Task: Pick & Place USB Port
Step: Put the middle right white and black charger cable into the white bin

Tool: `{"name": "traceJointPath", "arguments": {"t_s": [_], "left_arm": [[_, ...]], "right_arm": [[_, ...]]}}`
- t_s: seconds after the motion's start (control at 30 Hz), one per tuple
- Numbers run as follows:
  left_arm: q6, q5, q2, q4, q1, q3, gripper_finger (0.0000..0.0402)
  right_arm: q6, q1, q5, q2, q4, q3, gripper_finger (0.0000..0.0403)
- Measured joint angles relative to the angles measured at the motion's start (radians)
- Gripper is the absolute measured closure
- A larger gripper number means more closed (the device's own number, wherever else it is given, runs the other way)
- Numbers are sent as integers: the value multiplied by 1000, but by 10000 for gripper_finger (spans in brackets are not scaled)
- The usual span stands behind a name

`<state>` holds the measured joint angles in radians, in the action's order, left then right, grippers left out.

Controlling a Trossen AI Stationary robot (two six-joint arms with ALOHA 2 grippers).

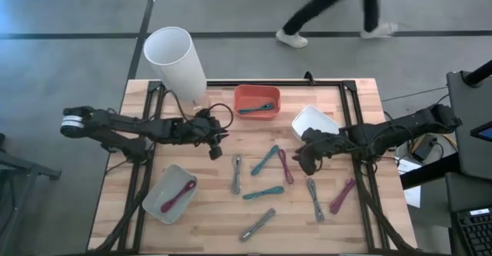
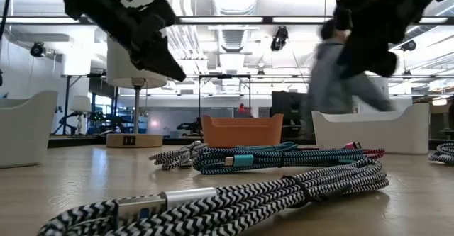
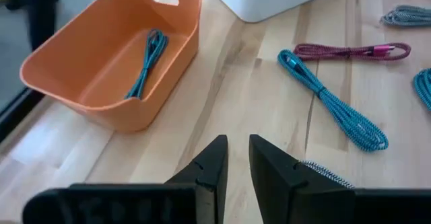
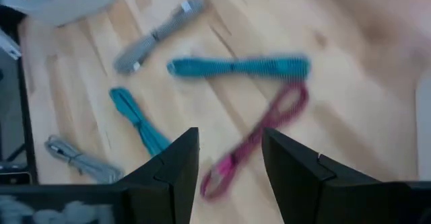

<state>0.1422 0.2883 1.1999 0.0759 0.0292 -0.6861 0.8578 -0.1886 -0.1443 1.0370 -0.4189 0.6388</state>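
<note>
Bundled cables lie scattered on the wooden table (image 1: pixel 354 102); one teal cable (image 1: pixel 258 108) sits in the orange bin (image 1: pixel 257 91), a pink one (image 1: pixel 178 196) in the grey bin (image 1: pixel 154 202). The left tool (image 1: pixel 216 150), fingers narrow and empty, hovers near the orange bin. The right tool (image 1: pixel 304 162), spread wider and empty, hangs above the cables. A person (image 1: pixel 332 10) walks past on the floor.

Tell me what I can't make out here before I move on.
- White bin contents: high view, washed out.
- Pink cable plug ends: right wrist view, motion blur.
- Person: low view, blurred, partly behind right gripper.
- Striped cable: left wrist view, mostly behind a finger.
</note>
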Motion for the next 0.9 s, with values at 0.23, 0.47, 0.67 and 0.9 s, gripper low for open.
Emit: {"name": "traceJointPath", "arguments": {"t_s": [0.23, 0.47, 0.67, 0.9], "left_arm": [[6, 1, -9, -69, 0, 42, 333], [5, 1, -9, -70, 1, 42, 333], [5, 1, -8, -77, 2, 42, 333], [-19, 2, -8, -151, 2, 42, 333]], "right_arm": [[277, -128, 17, 1, -116, -10, 245], [485, -260, 15, 1, -131, -21, 245], [598, -323, 17, 58, -134, -36, 245], [702, -338, 122, 207, -130, -23, 245]]}}
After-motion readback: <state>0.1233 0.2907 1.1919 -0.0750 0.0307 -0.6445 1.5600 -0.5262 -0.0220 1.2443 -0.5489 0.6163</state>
